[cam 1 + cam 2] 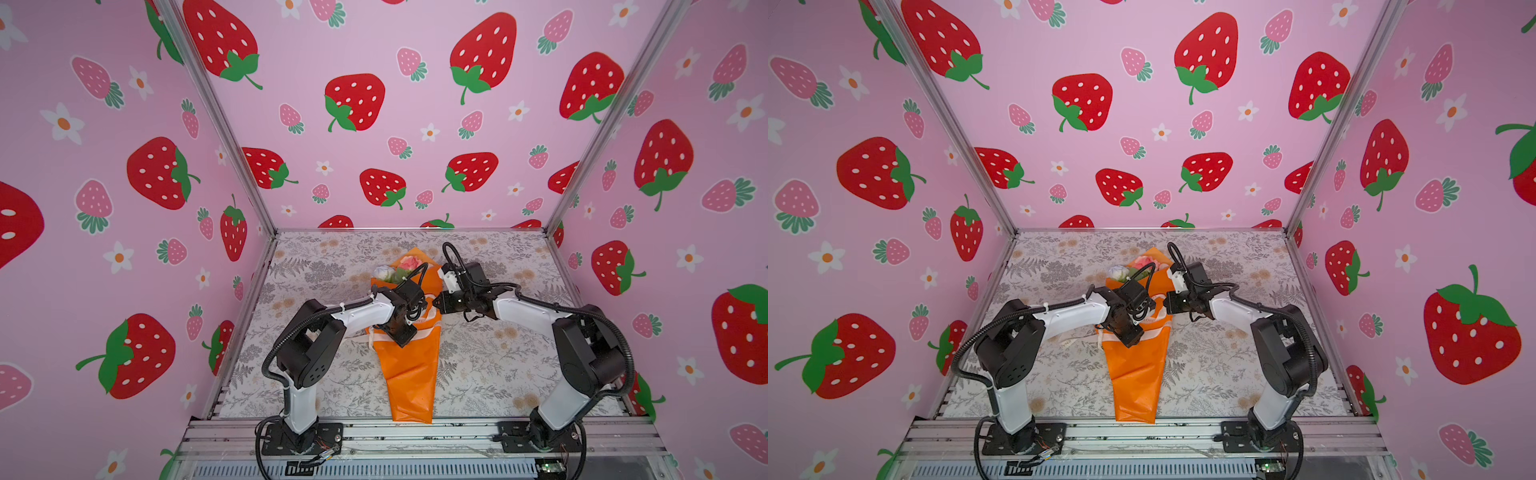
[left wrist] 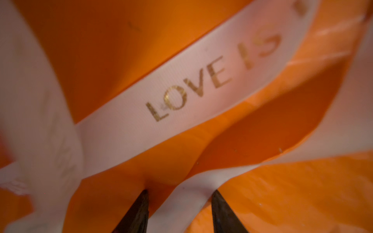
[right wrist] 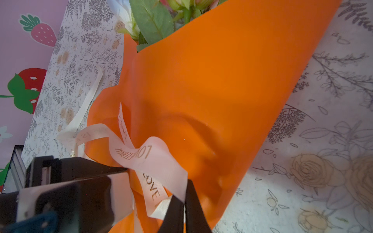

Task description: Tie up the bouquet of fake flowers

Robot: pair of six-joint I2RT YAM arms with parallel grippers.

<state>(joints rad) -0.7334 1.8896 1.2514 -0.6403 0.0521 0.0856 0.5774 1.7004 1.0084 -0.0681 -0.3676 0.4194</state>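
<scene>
Mostly inside orange paper (image 1: 409, 374): bouquet (image 1: 409, 264) pink, white heads; left gripper (image 2: 179, 193) parted; right gripper (image 3: 183, 194) pinching ribbon (image 3: 155, 159).

My counter (image 1: 490, 365) wears a pale cover printed with grey ferns and tan blooms, and it fills the floor of the booth in both top views. A bouquet (image 1: 409, 264) wrapped in orange paper (image 1: 411, 374) lies on it down the middle, flower heads toward the back wall. The narrow end of the paper reaches the metal rail (image 1: 457, 434) along the front edge. A cream ribbon (image 1: 1069, 343) trails off the left side of the wrap, its loose end flat on the print.
</scene>
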